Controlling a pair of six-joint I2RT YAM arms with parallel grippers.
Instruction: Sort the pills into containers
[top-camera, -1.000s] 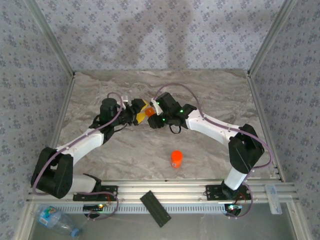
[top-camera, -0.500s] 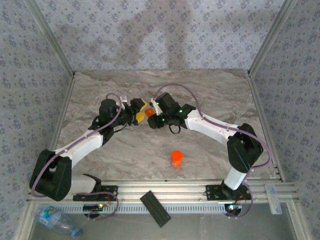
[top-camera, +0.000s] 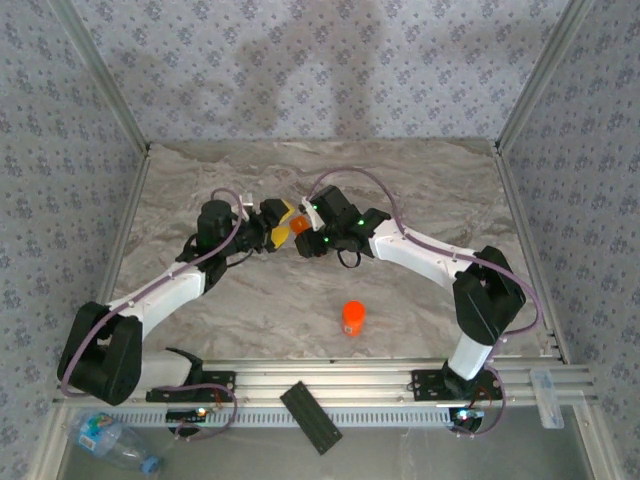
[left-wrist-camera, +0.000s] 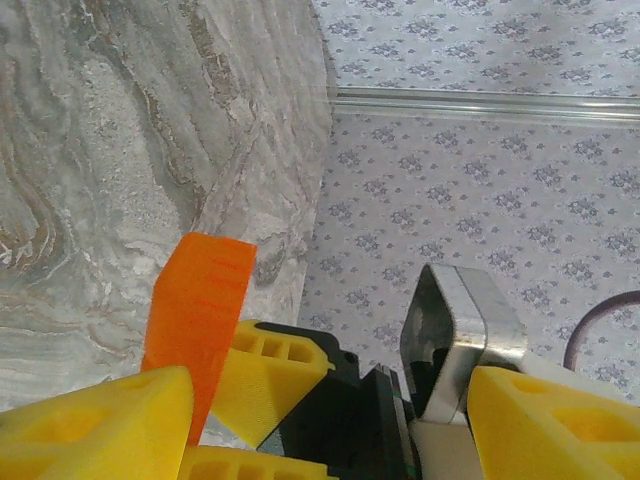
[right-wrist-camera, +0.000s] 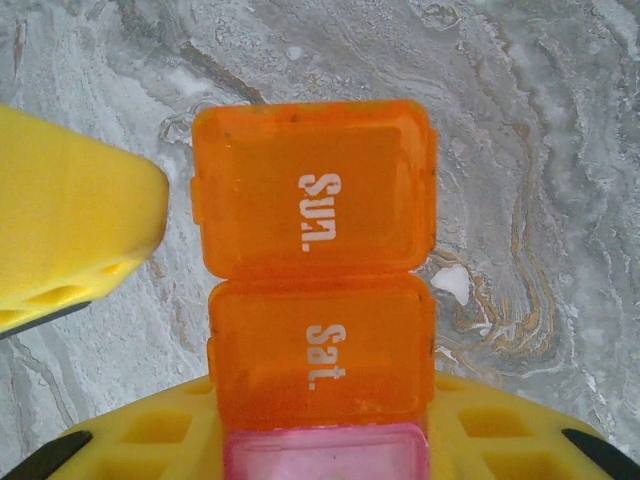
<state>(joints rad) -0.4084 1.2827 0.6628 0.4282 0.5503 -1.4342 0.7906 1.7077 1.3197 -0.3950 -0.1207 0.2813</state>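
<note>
**Weekly pill organiser held over a marbled table**

The grey marbled table (top-camera: 200, 180) is enclosed by walls of small-patterned paper (top-camera: 320, 70) on an aluminium frame. Read the scene from the left.

The left gripper (top-camera: 279, 225) has its jaws apart and holds nothing. In the right wrist view, one of its yellow fingers (right-wrist-camera: 70, 250) sits just beside the "Sun." compartment (right-wrist-camera: 315, 190), with a thin gap between them.

At mid-table is the pill organiser (right-wrist-camera: 312, 300), a short strip of joined cells. "Sun." is outermost, then "Sat." (right-wrist-camera: 320, 350), then a pale pink cell (right-wrist-camera: 325, 452).

The right gripper (top-camera: 300, 236) is clamped on the strip at its "Sat."/pink end, so "Sun." projects free above the table.

Nearer the bases and to the right, the orange pill bottle (top-camera: 352, 318) stands upright, well apart from both grippers.

Handling:
- **Organiser:** Expect it to be light, stiff and smooth-walled, with thin snap lids that look shut here. Grip it by the cell bodies, as the right gripper does, and leave the lid edge of "Sun." clear for the free finger. A hard push there may twist the strip in the grasp.
- **Bottle:** It is probably light, rigid and easily tipped. Take it around the barrel at mid-height.
</note>
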